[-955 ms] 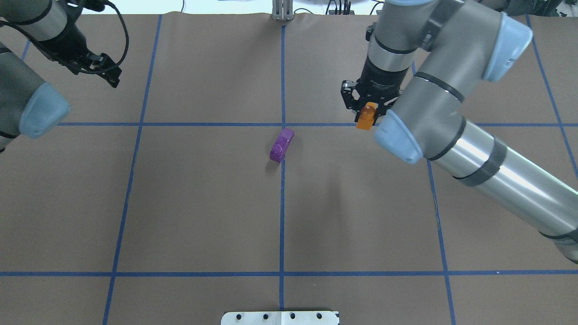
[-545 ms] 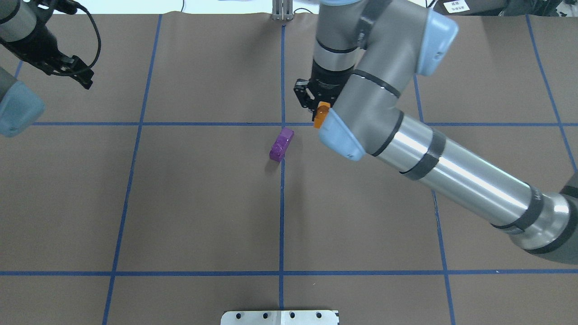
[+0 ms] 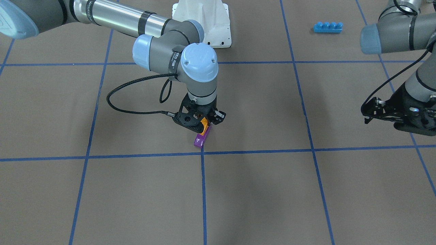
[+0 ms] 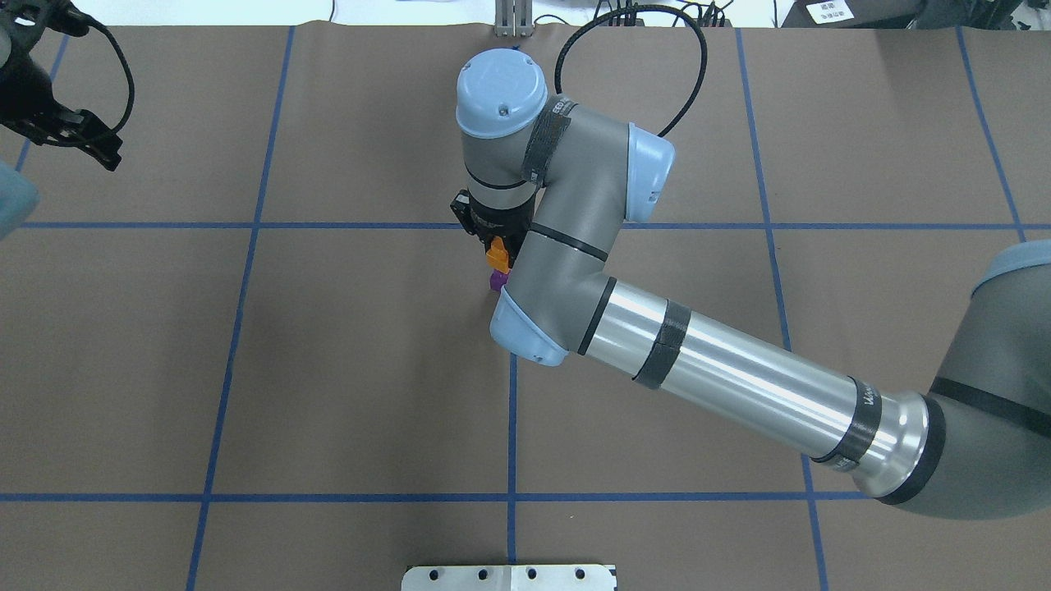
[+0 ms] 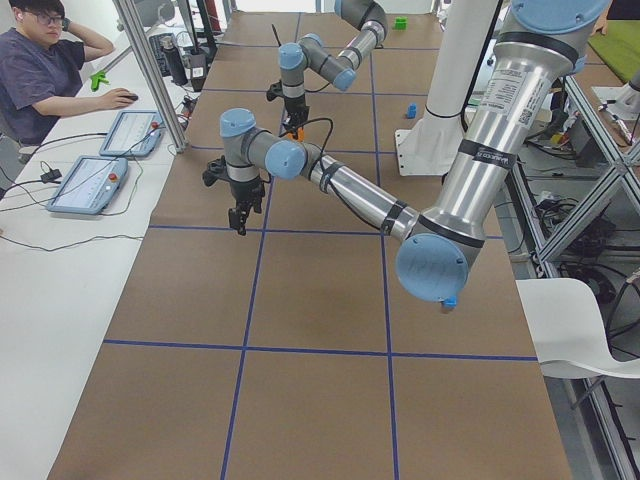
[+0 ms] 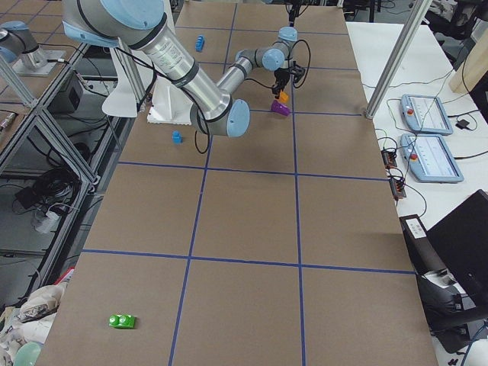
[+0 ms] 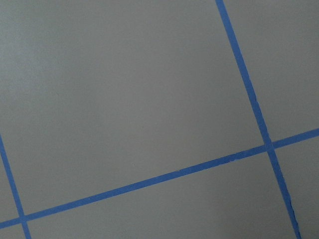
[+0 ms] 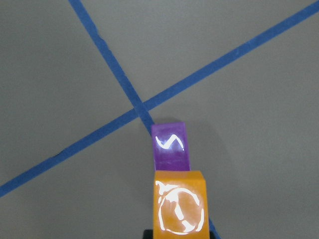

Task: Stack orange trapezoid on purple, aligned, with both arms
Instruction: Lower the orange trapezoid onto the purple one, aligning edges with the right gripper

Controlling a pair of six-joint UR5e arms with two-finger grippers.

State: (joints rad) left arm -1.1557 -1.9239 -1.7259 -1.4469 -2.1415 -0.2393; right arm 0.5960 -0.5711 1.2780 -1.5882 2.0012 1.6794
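Half done: your right gripper point(image 3: 205, 125) clamps the orange trapezoid point(image 8: 179, 206), purple point(image 8: 171, 147) just below its jaws; seating remains; left gripper point(image 3: 368, 114) spread, empty.

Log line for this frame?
step: stack placement | right hand: shut on orange trapezoid, over purple, not released | left hand: empty, aside

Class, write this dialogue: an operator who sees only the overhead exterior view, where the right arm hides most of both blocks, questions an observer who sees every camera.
Operator: Is the orange trapezoid released?
Observer: No. In the front-facing view, the jaws of the right gripper hold the orange trapezoid.
Operator: Does it cover the purple block?
Observer: Not fully. In the right wrist view, one end of the purple block shows beyond it.
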